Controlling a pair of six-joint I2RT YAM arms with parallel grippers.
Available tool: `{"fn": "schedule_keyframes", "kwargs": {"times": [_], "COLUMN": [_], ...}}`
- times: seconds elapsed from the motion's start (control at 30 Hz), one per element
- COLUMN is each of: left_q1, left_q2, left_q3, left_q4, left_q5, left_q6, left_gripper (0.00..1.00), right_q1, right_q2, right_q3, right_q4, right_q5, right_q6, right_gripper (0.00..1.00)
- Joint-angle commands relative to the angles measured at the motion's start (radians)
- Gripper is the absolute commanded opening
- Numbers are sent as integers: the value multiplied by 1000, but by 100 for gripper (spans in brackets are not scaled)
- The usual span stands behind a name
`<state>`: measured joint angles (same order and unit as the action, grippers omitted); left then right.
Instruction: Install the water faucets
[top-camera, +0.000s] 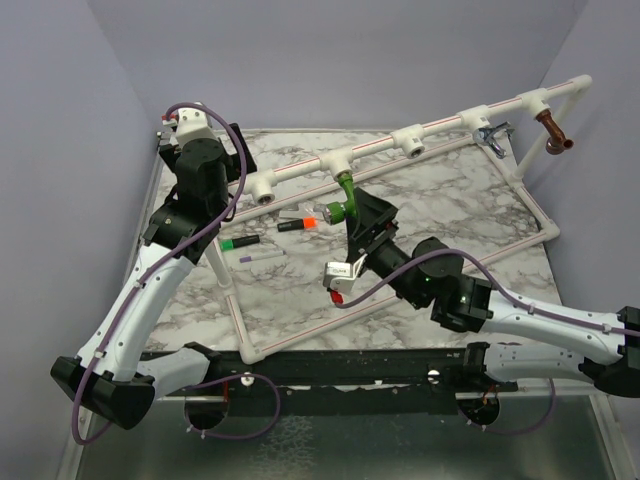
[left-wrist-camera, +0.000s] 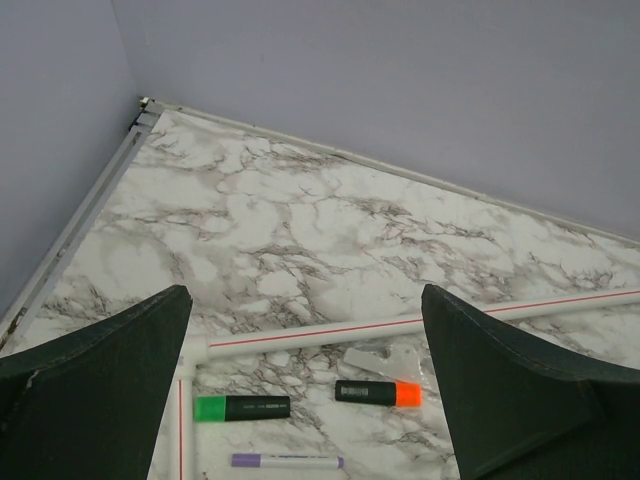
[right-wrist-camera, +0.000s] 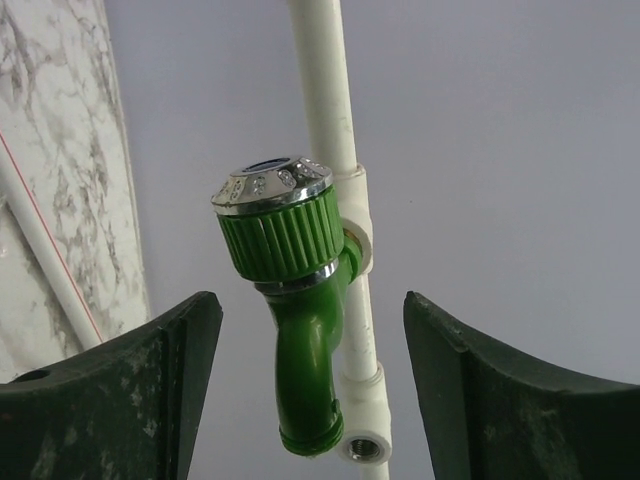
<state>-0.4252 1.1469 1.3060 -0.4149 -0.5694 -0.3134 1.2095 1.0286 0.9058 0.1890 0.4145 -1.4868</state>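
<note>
My right claw (right-wrist-camera: 310, 315) open, fingers flanking green faucet (right-wrist-camera: 298, 330), gaps both sides. Faucet seated in tee (right-wrist-camera: 357, 230) on white pipe (right-wrist-camera: 318, 80). Chrome faucet (top-camera: 494, 135), copper faucet (top-camera: 556, 132) farther along pipe. My left claw (left-wrist-camera: 305, 295) wide open over marble table (left-wrist-camera: 300, 230), markers (left-wrist-camera: 241, 408) beneath.

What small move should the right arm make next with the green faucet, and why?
Probably close the right gripper on the green faucet. It stands between the open jaws, touched by neither, and its back end seems already set into the white fitting on the pipe, so a grip likely comes before turning it tight.
</note>
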Motion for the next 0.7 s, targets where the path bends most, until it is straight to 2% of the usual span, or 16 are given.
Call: {"fn": "schedule_keyframes", "kwargs": {"times": [0.0, 0.27, 0.4, 0.6, 0.67], "left_q1": [-9, -9, -9, -9, -9], "left_q2": [64, 61, 60, 57, 55], "left_q3": [-100, -100, -101, -100, -101], "left_q4": [-282, -282, -282, -282, -282], "left_q5": [118, 118, 119, 121, 120], "left_q6": [39, 39, 39, 39, 39], "left_gripper": [99, 99, 99, 99, 99], "right_q1": [-1, 2, 8, 9, 10], "right_q2": [6, 19, 32, 43, 49], "right_q3": [-16, -42, -55, -56, -64], "right_q4": [73, 116, 142, 173, 208], "right_q5": [30, 36, 51, 74, 83], "right_q6": [-144, -135, -129, -71, -36], "right_gripper": [75, 58, 40, 4, 1]}}
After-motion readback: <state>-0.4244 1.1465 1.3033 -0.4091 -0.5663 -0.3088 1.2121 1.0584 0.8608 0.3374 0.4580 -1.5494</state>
